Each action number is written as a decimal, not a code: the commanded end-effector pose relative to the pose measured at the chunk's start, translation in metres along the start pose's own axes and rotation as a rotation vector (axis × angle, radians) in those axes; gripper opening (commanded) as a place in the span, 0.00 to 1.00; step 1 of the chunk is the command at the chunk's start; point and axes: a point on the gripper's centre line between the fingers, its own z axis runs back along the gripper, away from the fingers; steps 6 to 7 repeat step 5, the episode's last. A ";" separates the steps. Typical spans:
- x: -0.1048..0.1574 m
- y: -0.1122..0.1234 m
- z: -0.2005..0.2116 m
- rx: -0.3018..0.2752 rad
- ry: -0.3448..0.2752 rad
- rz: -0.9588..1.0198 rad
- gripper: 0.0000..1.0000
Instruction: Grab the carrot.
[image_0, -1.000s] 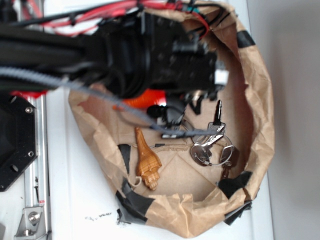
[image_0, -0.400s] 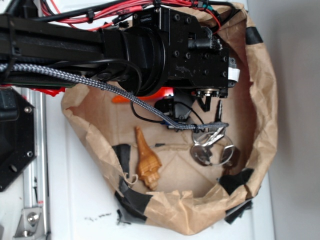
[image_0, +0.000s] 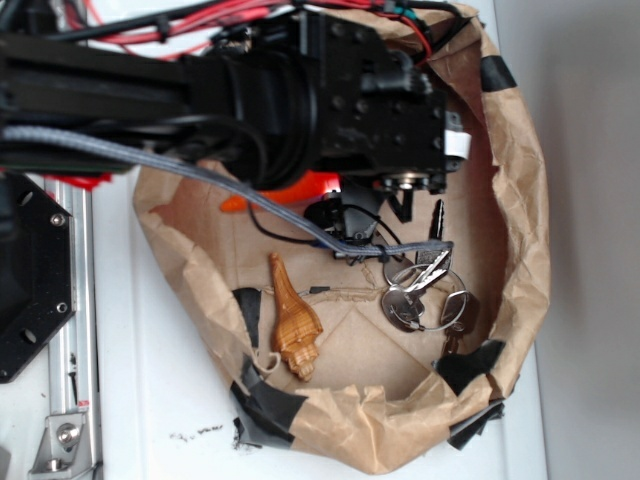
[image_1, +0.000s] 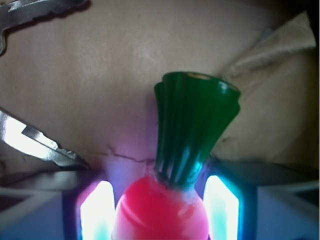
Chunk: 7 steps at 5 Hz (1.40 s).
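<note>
Exterior: carrot (image_0: 300, 190) mostly hidden under arm (image_0: 200, 100) inside paper bag (image_0: 520, 200) on white worktop (image_0: 170, 400); seashell (image_0: 293, 322) and keys (image_0: 420, 290) nearby. Wrist: fingers (image_1: 97, 210) flanking carrot (image_1: 165, 210), grip uncertain

arm (image_0: 150, 90) reaching in from left, gripper (image_1: 159, 210) low, fingers (image_1: 97, 210) spread, one on each flank.

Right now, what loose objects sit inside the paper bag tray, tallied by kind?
Carrot: 1, lying between the tool's fingers
Seashell: 1
Bunch of keys: 1 (individual keys too tangled to count)
Total: 3
</note>
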 end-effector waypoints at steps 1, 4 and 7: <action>-0.011 -0.002 0.081 -0.122 -0.089 0.156 0.00; -0.022 -0.010 0.170 -0.110 -0.203 0.211 0.00; -0.019 -0.012 0.165 -0.093 -0.206 0.220 0.00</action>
